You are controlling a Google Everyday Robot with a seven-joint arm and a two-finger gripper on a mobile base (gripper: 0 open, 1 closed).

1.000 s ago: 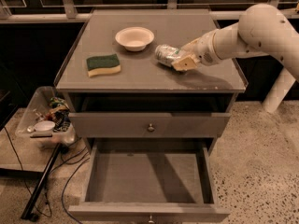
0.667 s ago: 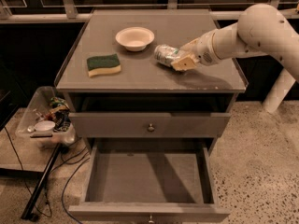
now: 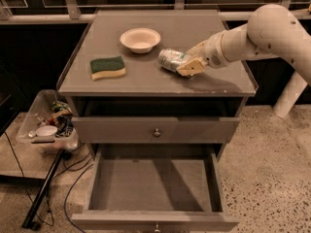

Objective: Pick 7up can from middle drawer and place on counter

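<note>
On the counter [image 3: 146, 81]: white bowl [image 3: 140, 39] at the back, sponge [image 3: 107, 67] to the left.
Middle drawer [image 3: 155, 188]: pulled open, no can inside.
Gripper [image 3: 190, 66]: low over the counter, right of centre; clasped or let go, cannot tell.
7up can [image 3: 170, 59]: silvery, green-marked, on its side against the gripper. It could roll off once freed!
</note>
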